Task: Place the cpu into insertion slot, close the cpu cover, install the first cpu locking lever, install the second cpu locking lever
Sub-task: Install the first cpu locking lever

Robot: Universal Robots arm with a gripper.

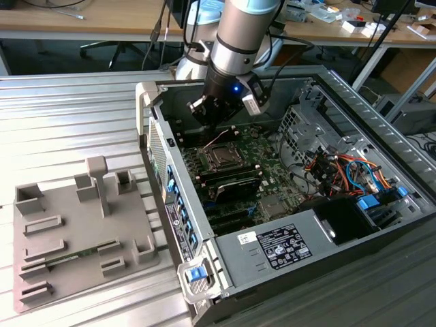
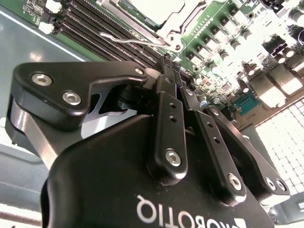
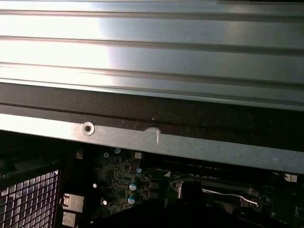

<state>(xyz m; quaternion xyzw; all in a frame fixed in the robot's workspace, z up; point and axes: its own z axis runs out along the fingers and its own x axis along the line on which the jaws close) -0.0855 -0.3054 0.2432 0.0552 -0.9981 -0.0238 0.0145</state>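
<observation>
Above the square dark metal-rimmed insertion slot (image 1: 221,158) hangs the black claw (image 1: 212,127), fingers pressed together, gripping nothing visible.

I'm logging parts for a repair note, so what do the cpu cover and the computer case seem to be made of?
The cpu cover looks like thin bright metal, since it glints silver under the light. The computer case looks like painted or coated sheet steel, judging by its matte grey panels with folded edges, though the exact metal is unclear.
</observation>
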